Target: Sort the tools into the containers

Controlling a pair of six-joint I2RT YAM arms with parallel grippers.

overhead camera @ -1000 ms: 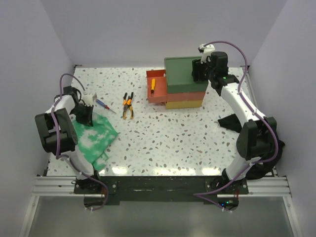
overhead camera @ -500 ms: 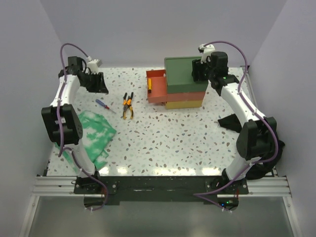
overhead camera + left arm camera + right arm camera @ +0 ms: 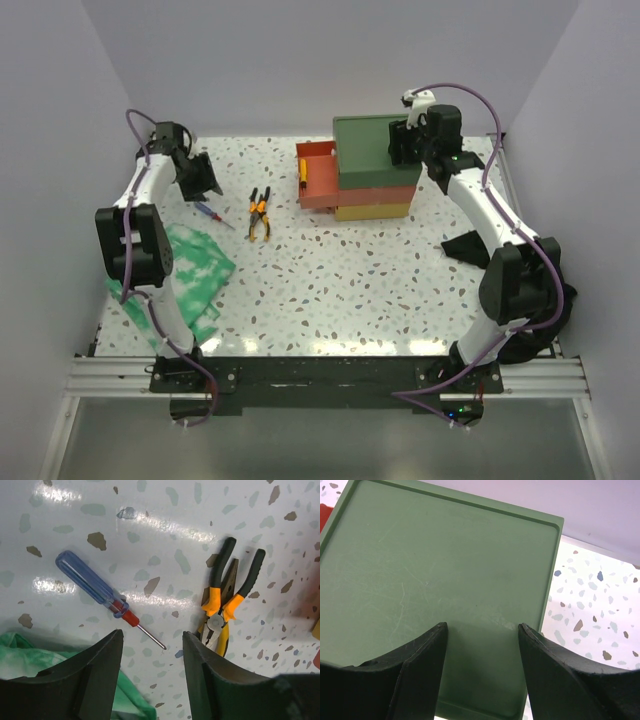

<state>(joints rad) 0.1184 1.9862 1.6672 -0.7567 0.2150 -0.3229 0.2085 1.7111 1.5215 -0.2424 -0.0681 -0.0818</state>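
Note:
The containers are a drawer stack with a green top (image 3: 372,150), a red middle drawer (image 3: 318,188) pulled open to the left, and a yellow bottom (image 3: 372,211). A small orange tool (image 3: 309,172) lies in the red drawer. Orange-and-black pliers (image 3: 259,213) (image 3: 226,596) lie on the table. Beside them is a blue-handled screwdriver (image 3: 210,213) (image 3: 92,585). My left gripper (image 3: 205,180) (image 3: 152,647) hovers open above the screwdriver's tip, holding nothing. My right gripper (image 3: 400,145) (image 3: 482,630) stands open over the green top (image 3: 435,580), empty.
A green-and-white cloth (image 3: 195,275) (image 3: 30,657) lies at the left, just beside the left finger. A black cloth (image 3: 468,245) sits at the right under the right arm. White walls close in the speckled table (image 3: 340,280) on three sides.
My left arm rose from the cloth's edge, swung to the back and now sits over the screwdriver; its gripper went from shut to open. The right arm stayed still.

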